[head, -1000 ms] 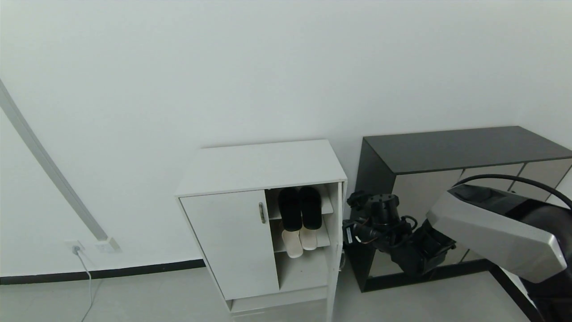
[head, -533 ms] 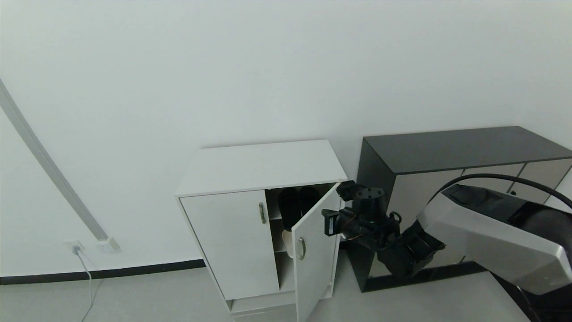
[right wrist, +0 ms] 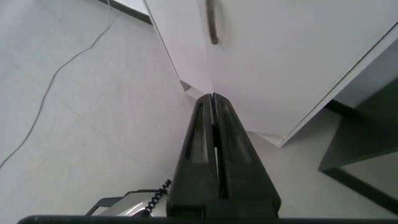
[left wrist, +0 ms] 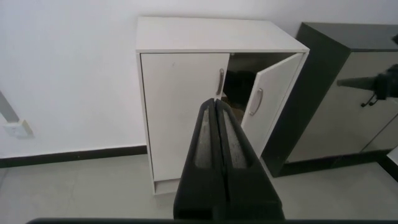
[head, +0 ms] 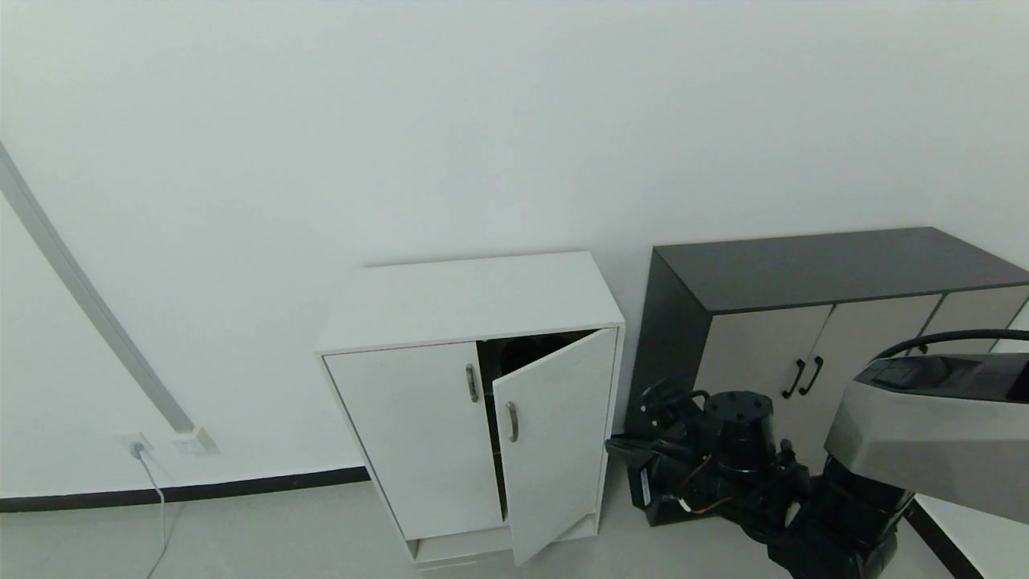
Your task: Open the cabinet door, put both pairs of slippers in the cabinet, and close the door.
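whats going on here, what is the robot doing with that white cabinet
The robot is closing the right door of the white cabinet; it has swung from fully open a second ago to slightly ajar. The right claw, shut and holding nothing, sits low by that door's outer face. The left door is closed, and the black slippers just show through the gap. The left claw, also shut, hangs back facing the cabinet.
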Tool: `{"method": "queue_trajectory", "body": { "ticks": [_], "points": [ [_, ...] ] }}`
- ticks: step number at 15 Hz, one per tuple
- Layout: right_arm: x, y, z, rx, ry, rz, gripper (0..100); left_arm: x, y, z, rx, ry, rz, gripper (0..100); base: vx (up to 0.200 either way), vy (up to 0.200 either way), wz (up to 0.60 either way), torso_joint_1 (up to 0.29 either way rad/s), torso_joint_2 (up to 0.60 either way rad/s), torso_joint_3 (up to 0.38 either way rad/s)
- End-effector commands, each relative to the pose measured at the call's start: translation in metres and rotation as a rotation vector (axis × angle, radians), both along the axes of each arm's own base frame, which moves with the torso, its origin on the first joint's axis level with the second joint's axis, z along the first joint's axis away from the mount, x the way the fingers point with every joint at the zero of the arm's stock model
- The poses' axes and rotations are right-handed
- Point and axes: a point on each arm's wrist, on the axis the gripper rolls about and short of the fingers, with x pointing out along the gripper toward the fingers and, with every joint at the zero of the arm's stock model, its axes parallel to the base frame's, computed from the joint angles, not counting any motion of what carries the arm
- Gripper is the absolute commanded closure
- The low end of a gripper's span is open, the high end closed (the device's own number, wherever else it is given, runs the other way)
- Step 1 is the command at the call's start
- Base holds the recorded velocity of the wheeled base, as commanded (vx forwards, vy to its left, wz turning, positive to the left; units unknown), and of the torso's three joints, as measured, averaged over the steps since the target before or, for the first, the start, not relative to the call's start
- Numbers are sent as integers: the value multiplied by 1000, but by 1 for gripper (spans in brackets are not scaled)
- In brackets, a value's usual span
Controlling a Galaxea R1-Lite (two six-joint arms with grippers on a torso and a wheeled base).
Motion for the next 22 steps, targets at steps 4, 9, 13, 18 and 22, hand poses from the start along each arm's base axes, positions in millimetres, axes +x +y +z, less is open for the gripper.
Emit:
{"method": "queue_trajectory", "body": {
  "ticks": [4, 9, 13, 18, 22],
  "points": [
    [-8, 1, -14, -24, 28, 13, 100, 0, 0, 0, -1, 1, 0, 100, 200, 0, 0, 2, -6, 0],
    [0, 9, -21, -22, 26, 18, 100, 0, 0, 0, -5, 1, 2, 100, 120, 0, 0, 9, 1, 0],
    [25, 22, -31, -38, 30, -48, 100, 0, 0, 0, -3, 1, 2, 100, 0, 0, 0, 0, 0, 0],
    [77, 41, -39, -69, 31, -183, 100, 0, 0, 0, -3, 1, 2, 100, 0, 0, 0, 0, 0, 0],
    [106, 43, -41, -69, 17, -234, 100, 0, 0, 0, -3, 1, 2, 100, 0, 0, 0, 0, 0, 0]
  ]
}}
